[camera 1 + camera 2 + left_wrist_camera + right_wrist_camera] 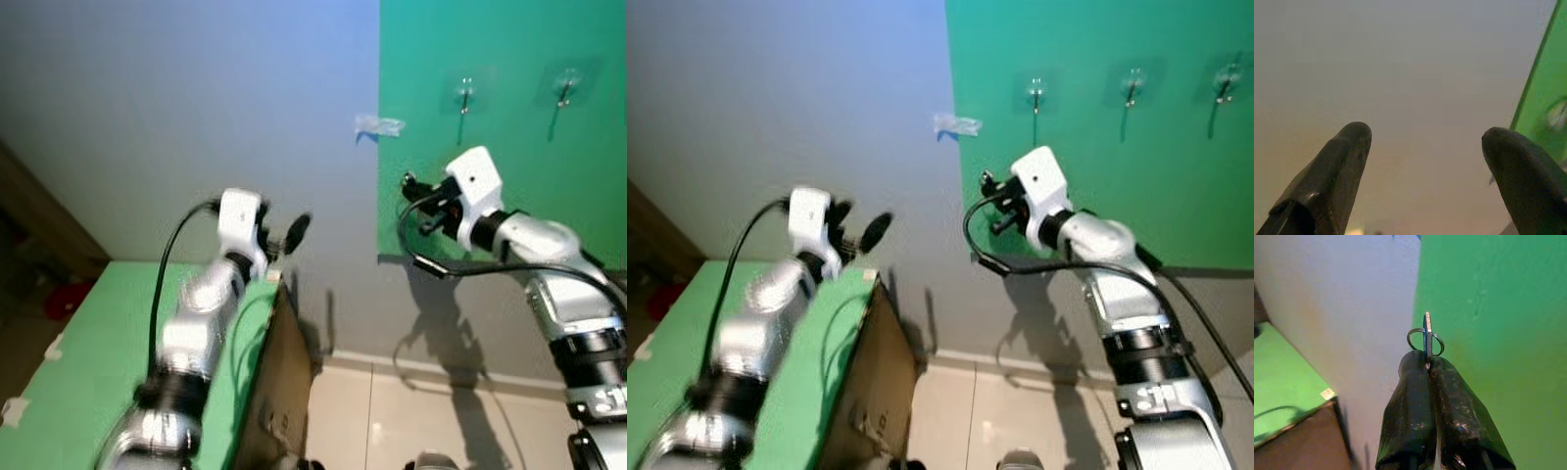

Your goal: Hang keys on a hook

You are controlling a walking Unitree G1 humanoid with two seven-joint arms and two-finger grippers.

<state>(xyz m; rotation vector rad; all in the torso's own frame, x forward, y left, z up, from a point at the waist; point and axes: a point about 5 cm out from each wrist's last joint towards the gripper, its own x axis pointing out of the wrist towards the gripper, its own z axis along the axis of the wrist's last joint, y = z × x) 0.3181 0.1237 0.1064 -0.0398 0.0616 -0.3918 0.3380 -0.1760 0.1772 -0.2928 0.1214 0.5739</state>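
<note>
Just left of the frame's centre, the left gripper (pixel 1425 142) rises over the green worktop (pixel 69 392), jaws wide with nothing between them. Right of centre, the right gripper (pixel 1426 363) points at the green panel (pixel 509 196), jaws pinched on the keys (pixel 1426 335), whose ring sticks out past the tips. Hooks (pixel 464 98) sit well above, upper right.
</note>
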